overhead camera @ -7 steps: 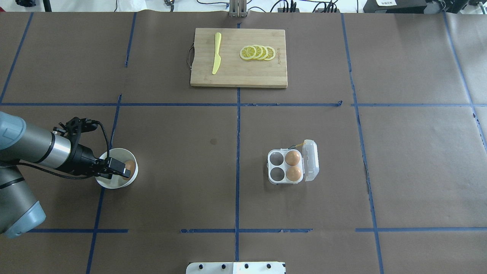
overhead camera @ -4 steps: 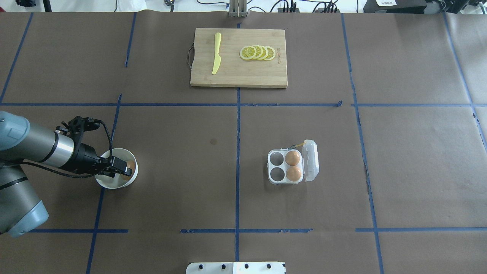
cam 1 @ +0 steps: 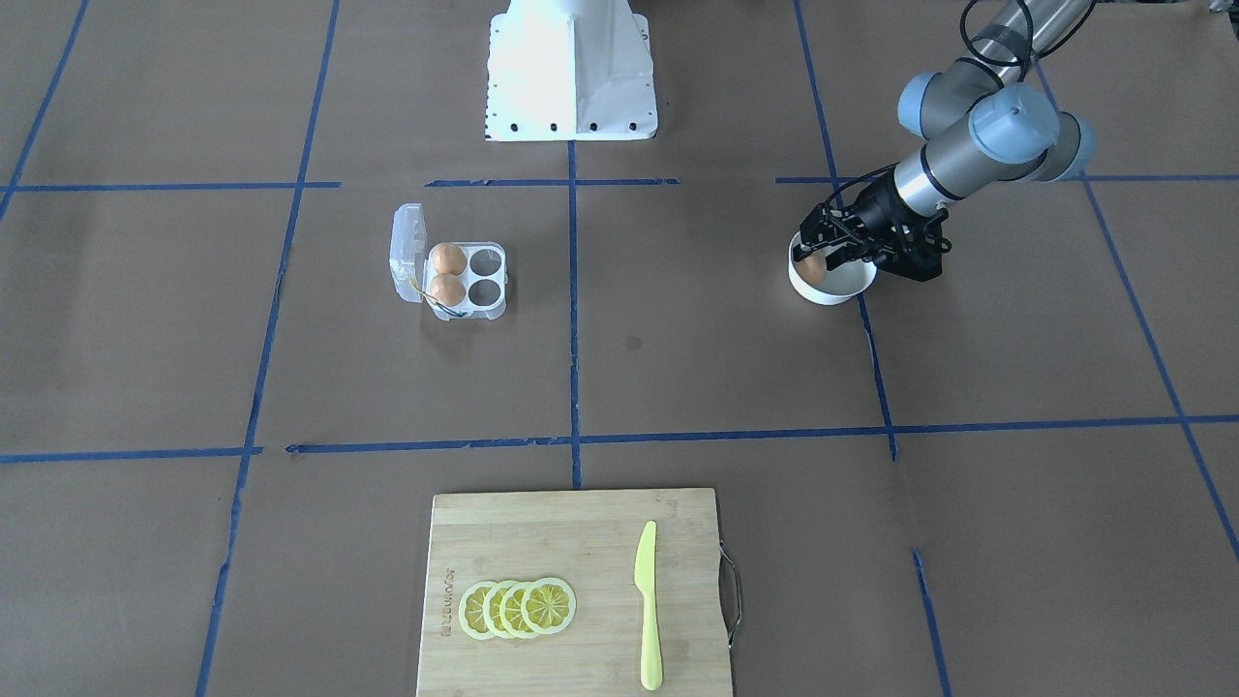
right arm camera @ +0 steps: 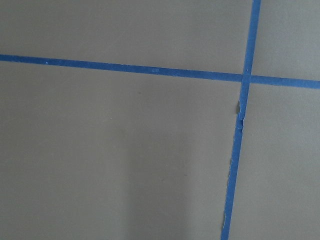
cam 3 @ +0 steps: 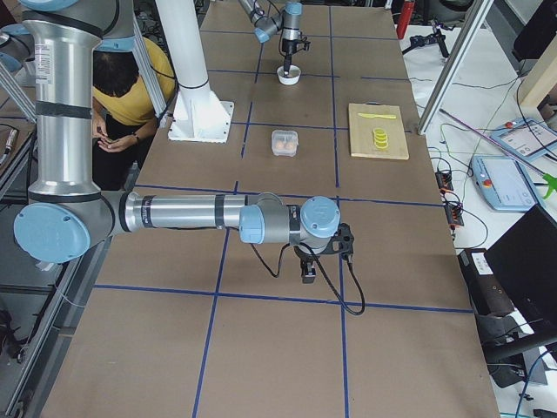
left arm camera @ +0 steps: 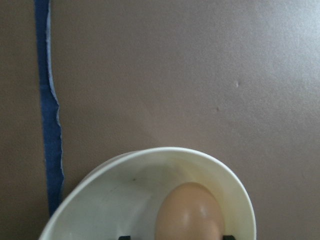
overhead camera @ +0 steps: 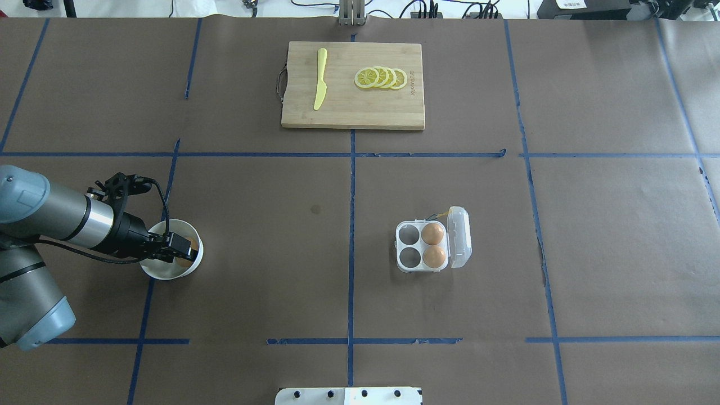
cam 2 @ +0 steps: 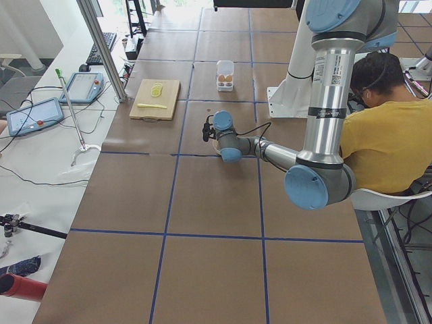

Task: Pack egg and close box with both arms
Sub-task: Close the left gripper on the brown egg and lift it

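Observation:
An orange-brown egg (left arm camera: 189, 212) lies in a white bowl (overhead camera: 169, 273) at the table's left. My left gripper (overhead camera: 183, 253) reaches down into the bowl, its fingers open on either side of this egg with a gap showing. From the front, the egg (cam 1: 811, 266) sits between the fingers. The clear box (overhead camera: 407, 233) stands right of centre with its lid (overhead camera: 458, 236) open. Two eggs (overhead camera: 432, 233) (overhead camera: 434, 256) fill the cups next to the lid; the other two cups are empty. My right gripper (cam 3: 306, 272) hangs well above bare table; I cannot tell whether it is open.
A wooden cutting board (overhead camera: 360, 107) with a yellow knife (overhead camera: 320, 79) and lemon slices (overhead camera: 381, 77) lies at the far middle. The white robot base (cam 1: 571, 68) stands at the near edge. A seated person (cam 2: 385, 135) is beside the table.
My left gripper has sunk a little deeper into the bowl over the egg, which it now hides more of. The box and its eggs have not moved.

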